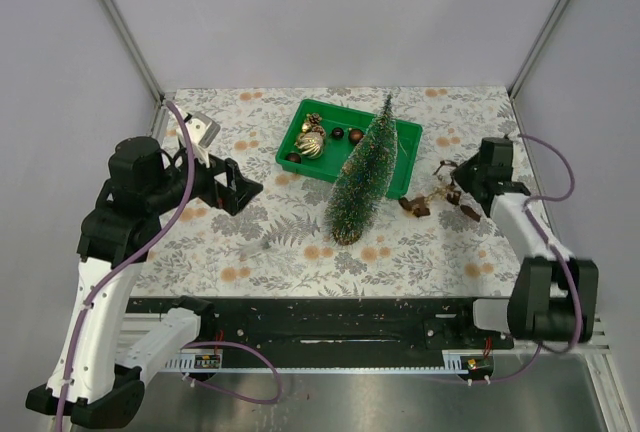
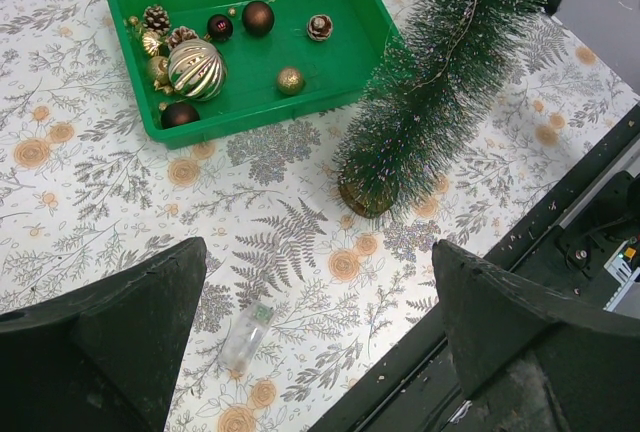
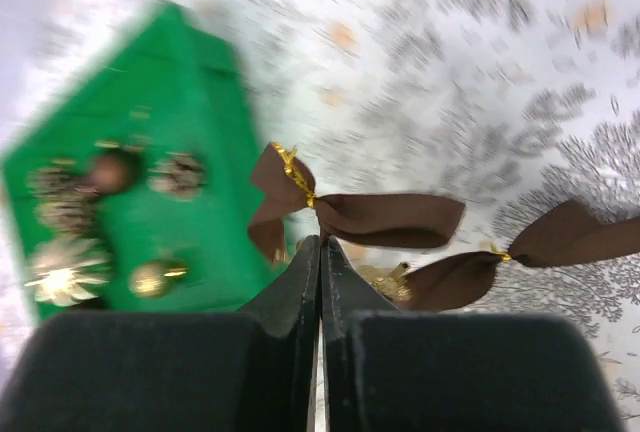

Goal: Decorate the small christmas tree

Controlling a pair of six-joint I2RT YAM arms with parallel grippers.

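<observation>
The small christmas tree [image 1: 365,177] stands on its wooden base mid-table, its tip over the green tray [image 1: 300,127]; the left wrist view shows the tree [image 2: 440,72] with a thin wire strand across its bristles. My right gripper [image 1: 458,180] is right of the tree, and its jaws [image 3: 320,242] are pressed together at a string of brown ribbon bows [image 3: 390,217] with gold ties, which dangles from it [image 1: 440,197]. My left gripper [image 1: 245,192] hovers open over the left of the table, nothing between its fingers [image 2: 110,332].
The green tray [image 2: 250,122] holds a ribbed gold ball [image 2: 196,67], dark red and brown balls, small gold balls and pine cones. A small clear plastic piece [image 2: 245,337] lies on the floral cloth below my left gripper. A black rail runs along the near edge [image 1: 340,317].
</observation>
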